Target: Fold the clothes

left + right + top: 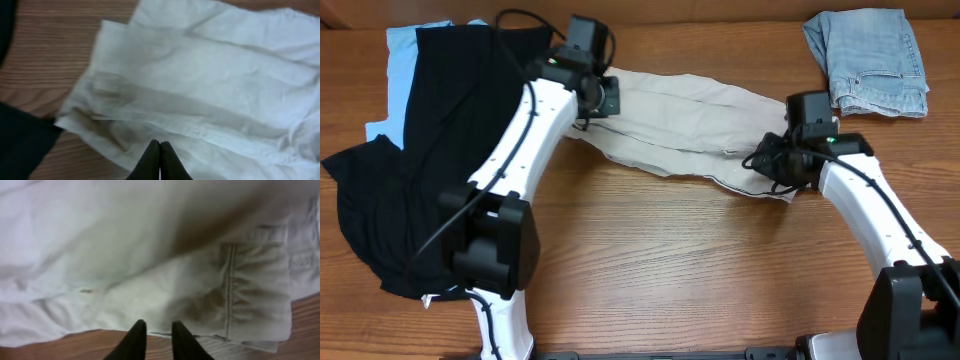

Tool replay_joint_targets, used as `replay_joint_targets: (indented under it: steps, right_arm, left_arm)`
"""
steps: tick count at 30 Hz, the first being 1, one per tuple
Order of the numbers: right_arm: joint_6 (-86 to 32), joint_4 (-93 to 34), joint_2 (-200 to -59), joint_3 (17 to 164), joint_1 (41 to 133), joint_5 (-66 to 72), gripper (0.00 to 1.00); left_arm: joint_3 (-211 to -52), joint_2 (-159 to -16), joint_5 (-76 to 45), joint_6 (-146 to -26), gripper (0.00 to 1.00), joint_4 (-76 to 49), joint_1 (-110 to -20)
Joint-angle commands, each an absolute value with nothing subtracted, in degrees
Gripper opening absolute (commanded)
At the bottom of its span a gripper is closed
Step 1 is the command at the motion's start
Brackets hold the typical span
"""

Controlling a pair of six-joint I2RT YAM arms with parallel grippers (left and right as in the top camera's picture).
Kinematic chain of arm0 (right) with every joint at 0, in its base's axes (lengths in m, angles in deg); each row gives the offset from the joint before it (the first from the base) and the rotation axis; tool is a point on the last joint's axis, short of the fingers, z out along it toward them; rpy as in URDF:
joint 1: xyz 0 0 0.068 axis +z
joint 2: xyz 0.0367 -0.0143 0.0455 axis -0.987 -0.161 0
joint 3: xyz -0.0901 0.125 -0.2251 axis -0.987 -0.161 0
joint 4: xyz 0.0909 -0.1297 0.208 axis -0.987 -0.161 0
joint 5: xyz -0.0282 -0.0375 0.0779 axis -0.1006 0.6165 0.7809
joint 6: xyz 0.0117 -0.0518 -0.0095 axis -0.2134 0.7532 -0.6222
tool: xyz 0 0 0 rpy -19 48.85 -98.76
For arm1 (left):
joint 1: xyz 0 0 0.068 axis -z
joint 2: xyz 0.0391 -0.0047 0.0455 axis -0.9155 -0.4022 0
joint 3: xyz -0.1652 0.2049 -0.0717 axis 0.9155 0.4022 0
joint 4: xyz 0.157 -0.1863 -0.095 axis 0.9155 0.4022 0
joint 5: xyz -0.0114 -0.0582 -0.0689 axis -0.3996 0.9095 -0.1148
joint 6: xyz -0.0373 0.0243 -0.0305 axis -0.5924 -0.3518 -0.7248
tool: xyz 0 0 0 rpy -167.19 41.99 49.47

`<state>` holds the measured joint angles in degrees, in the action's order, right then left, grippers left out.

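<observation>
A rumpled black cotton garment [420, 150] overlaps a light blue garment [402, 60] at the wooden table's [670, 280] left edge. The left gripper [159, 146], fingers pressed together, is well above the left end of the long light beige cotton shorts [670, 115], which lie mid-table. The right gripper [155, 326], fingers narrowly apart, is above their right end, not touching it. Bare wood spreads in front of the shorts. The folded faded denim garment [868, 60] lies at the far right corner, apart from them.

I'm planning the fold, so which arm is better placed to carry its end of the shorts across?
Neither yet. The left gripper is shut and empty above the shorts; the right gripper shows a gap between its fingers and isn't touching the cloth.
</observation>
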<state>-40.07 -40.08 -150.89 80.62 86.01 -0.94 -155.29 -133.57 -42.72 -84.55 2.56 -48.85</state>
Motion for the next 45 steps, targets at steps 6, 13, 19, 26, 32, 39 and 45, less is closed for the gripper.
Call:
replay_joint_targets:
  steps: [6,13,19,26,32,39,45]
  right_arm:
    - [-42.28,-34.48,-153.92,76.38,85.93,-1.59,0.13]
    - [-42.5,-33.04,-159.02,76.32,85.93,-1.55,0.1]
    - [-43.57,-31.79,-161.29,76.32,85.93,-0.9,0.09]
    - [-43.55,-31.44,-161.29,76.32,85.93,-0.92,0.08]
    - [-43.55,-31.36,-161.29,76.32,85.93,-0.94,0.08]
    - [-43.55,-31.36,-161.29,76.32,85.93,-0.94,0.08]
    - [-43.55,-31.03,-161.29,76.32,85.93,-0.94,0.08]
  left_arm:
    - [-147.35,-133.65,-45.32,-83.26,0.04,-5.81,-43.25]
    - [-143.03,-133.65,-46.02,-81.03,0.04,-10.31,-41.18]
    - [-142.44,-133.76,-46.35,-78.28,0.04,-10.64,-40.09]
    - [-142.44,-136.87,-46.07,-78.15,0.04,-10.42,-39.58]
    - [-142.44,-141.09,-46.39,-77.45,0.04,-8.87,-38.88]
    - [-142.44,-141.41,-49.85,-77.93,0.04,-17.74,-38.93]
    - [-142.46,-141.52,-50.88,-78.06,0.04,-29.57,-38.93]
